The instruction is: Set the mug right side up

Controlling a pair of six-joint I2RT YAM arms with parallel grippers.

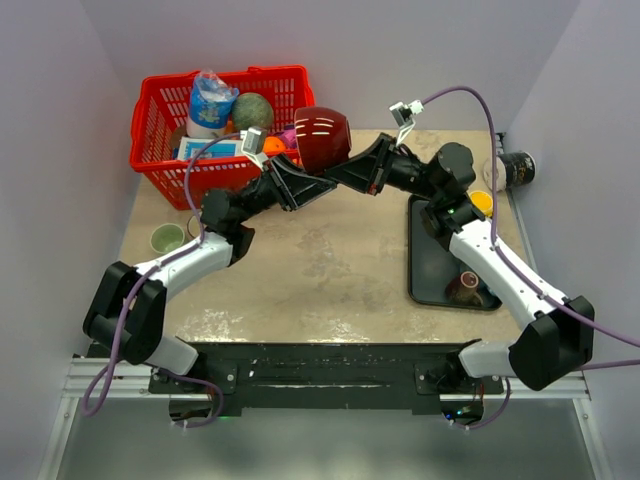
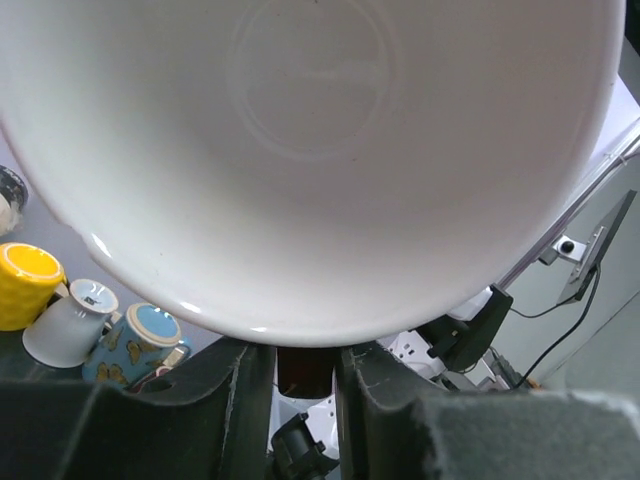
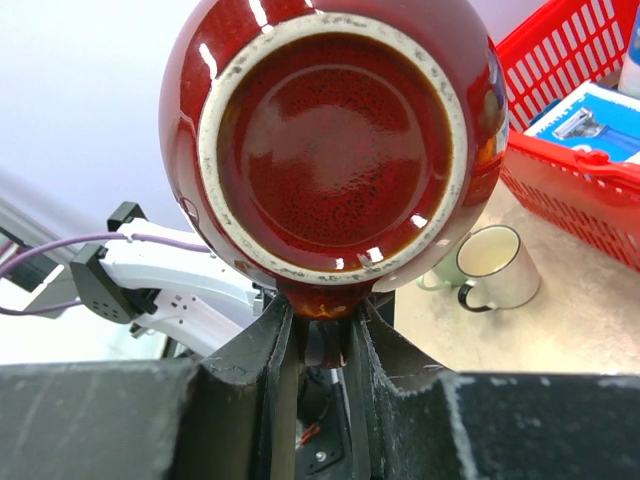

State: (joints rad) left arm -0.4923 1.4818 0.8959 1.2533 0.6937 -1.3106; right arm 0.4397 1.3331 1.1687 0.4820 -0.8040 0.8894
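Two hands, one mug
Your left hand and right hand both pinch it up high (a swap, maybe) so you can flip it.

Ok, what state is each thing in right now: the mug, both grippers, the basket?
mug: off the table, on its side, mouth facing the left gripper, base facing the right.
left gripper: shut on the mug.
right gripper: shut on the mug.
basket: upright, filled with items.
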